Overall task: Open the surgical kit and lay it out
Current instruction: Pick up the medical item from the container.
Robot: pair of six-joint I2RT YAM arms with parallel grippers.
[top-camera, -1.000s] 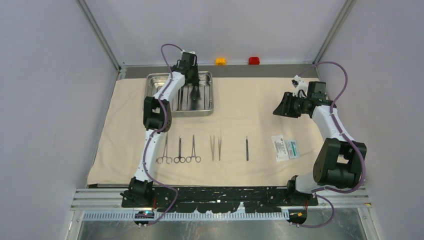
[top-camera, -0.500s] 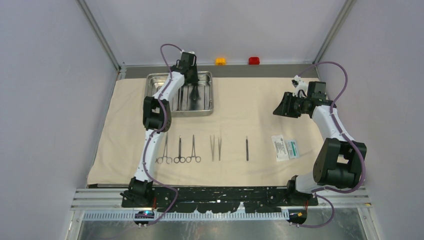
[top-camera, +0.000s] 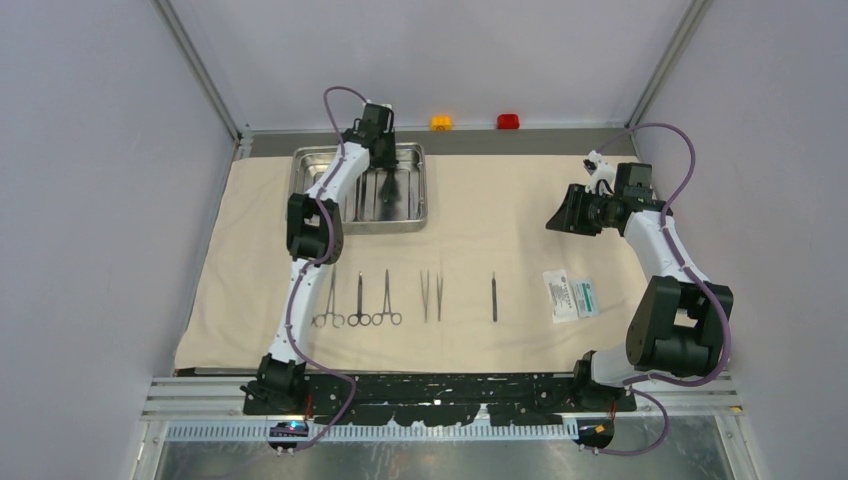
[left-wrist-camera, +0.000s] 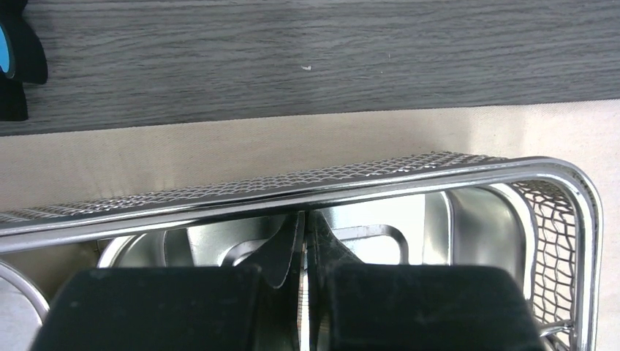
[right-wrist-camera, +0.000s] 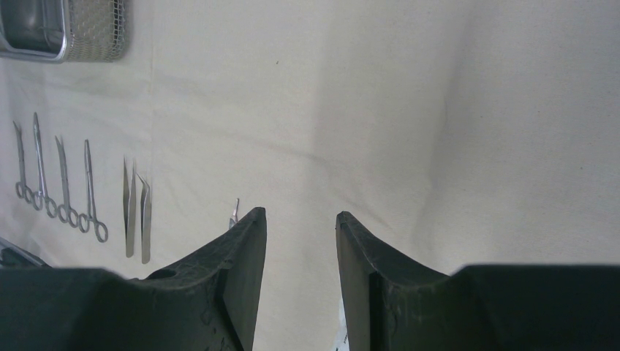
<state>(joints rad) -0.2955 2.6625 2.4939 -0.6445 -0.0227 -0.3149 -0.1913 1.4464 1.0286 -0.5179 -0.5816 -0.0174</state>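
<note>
My left pincer point(left-wrist-camera: 305, 232) sits clamped shut inside the steel tray point(left-wrist-camera: 468, 170), far-left on the cloth wrap point(top-camera: 500, 215); it grips a thin instrument. The forceps point(top-camera: 358, 300) lie nearward, ring handles toward the arm bases. My right pincer point(right-wrist-camera: 301, 227) hangs half-open, empty, well apart.

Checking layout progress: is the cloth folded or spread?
Spread: the cloth lies flat, with the tray and forceps on it.

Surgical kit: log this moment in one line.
left gripper shut, inside tray | right gripper open, empty, over cloth | forceps, tweezers, packet laid out
</note>
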